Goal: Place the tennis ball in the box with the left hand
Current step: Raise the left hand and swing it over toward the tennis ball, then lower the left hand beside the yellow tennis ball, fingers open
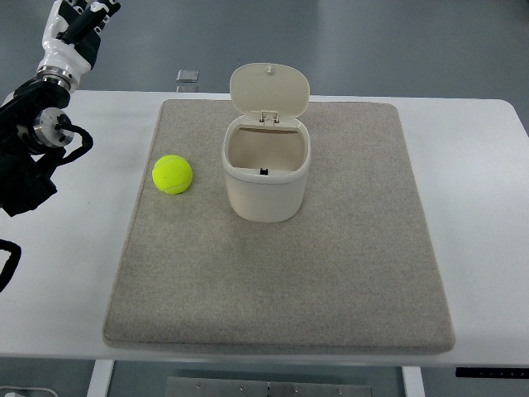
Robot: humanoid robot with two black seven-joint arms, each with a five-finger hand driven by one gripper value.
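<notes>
We note the tennis ball point(172, 174) lying on the grey mat point(331, 273), just beside the left wall of the box point(266, 178) but not touching it. The box is a cream bin standing upright near the mat's middle, its hinged lid point(269, 89) flipped up and back, the interior open. The mat lies on a white table point(479, 207). The left hand point(78, 21) sits at the top left corner, well apart from the ball and holding nothing; it is cropped by the frame edge, so we cannot tell how far its fingers are open. A small grey object point(188, 76), possibly a clip, lies beyond the table's far edge.
</notes>
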